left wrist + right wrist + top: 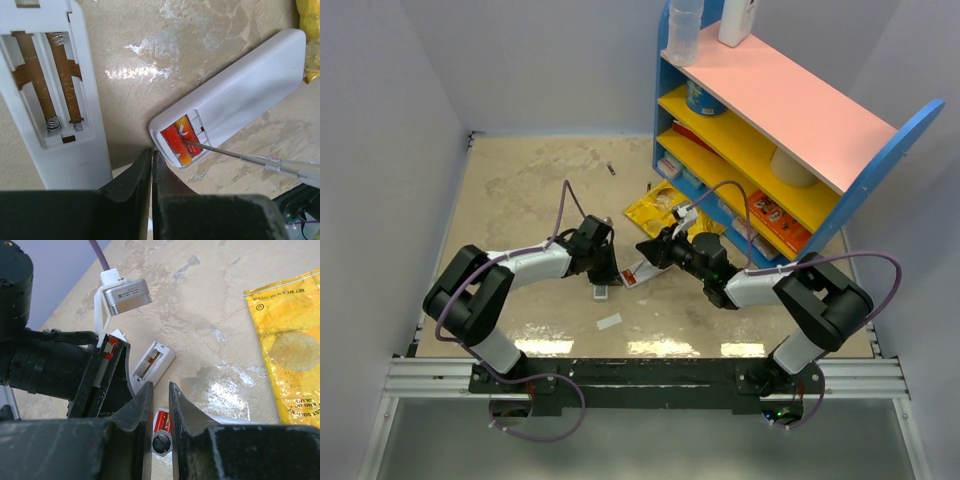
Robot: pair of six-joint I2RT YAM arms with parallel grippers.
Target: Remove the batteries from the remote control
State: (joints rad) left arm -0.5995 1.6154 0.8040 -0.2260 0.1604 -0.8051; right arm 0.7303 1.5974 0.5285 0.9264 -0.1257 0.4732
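The remote control [245,95] lies white back up on the table, its battery bay open at the near end. Both red/orange batteries [178,140] sit side by side in the bay. My right gripper [160,386] is shut on a thin grey stick tool [161,444]. The tool's metal tip [220,150] touches the batteries, which also show below the jaws in the right wrist view [162,420]. My left gripper [152,151] is shut and empty, just beside the remote's bay end. In the top view the grippers are apart, the right [653,256] one over the remote [636,273] and the left one beside its bay end.
A narrower white bar [55,100] with an empty spring bay lies just left of the remote. A white scrap [609,322] lies nearer the arm bases. A yellow bag [660,210] and a blue shelf unit [770,150] stand behind and to the right.
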